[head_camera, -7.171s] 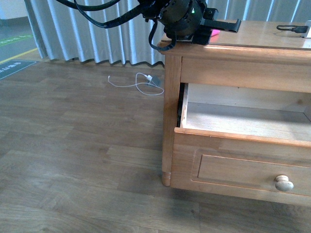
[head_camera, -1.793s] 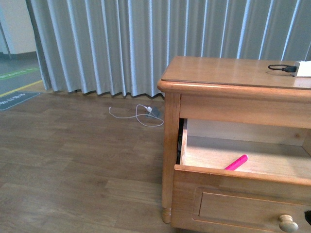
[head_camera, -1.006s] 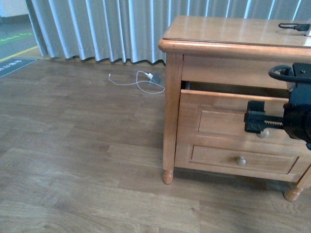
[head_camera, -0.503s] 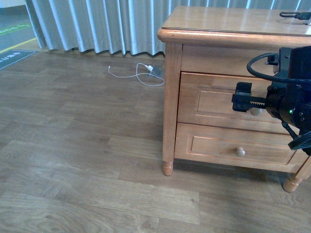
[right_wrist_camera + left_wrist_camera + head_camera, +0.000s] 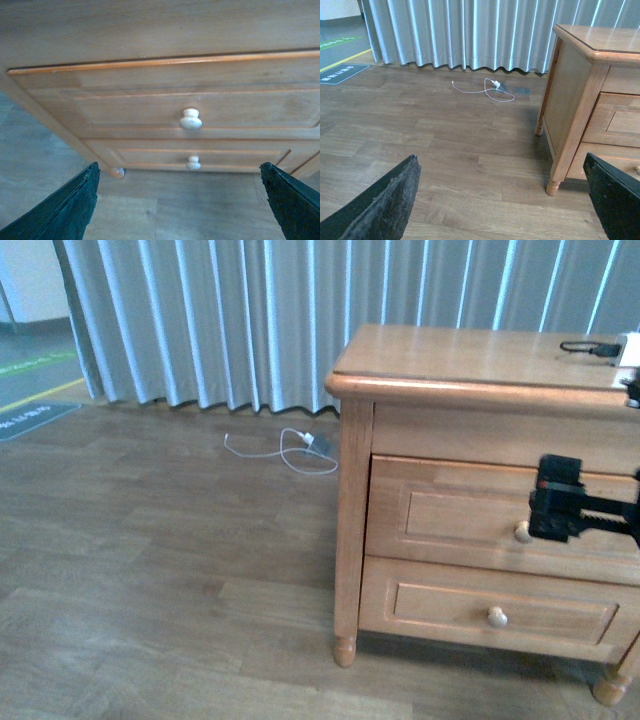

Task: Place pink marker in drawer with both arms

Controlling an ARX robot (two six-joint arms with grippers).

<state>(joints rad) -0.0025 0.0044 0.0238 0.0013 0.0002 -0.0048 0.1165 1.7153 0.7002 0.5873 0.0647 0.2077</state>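
Drawer (image 5: 470,515) closed, right claw (image 5: 560,510) open, just beside knob (image 5: 522,532)

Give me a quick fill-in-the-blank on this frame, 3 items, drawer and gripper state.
1. The top drawer is fully ____.
2. The right gripper sits in front of the top drawer's ____.
3. The white cable lies on the ____.
4. Both grippers' jaws are ____, holding nothing.

Missing words: closed; knob; floor; open

pink marker: hidden; no view shows it
drawer (image 5: 480,515): right end cut off
right gripper (image 5: 558,510): arm cut off
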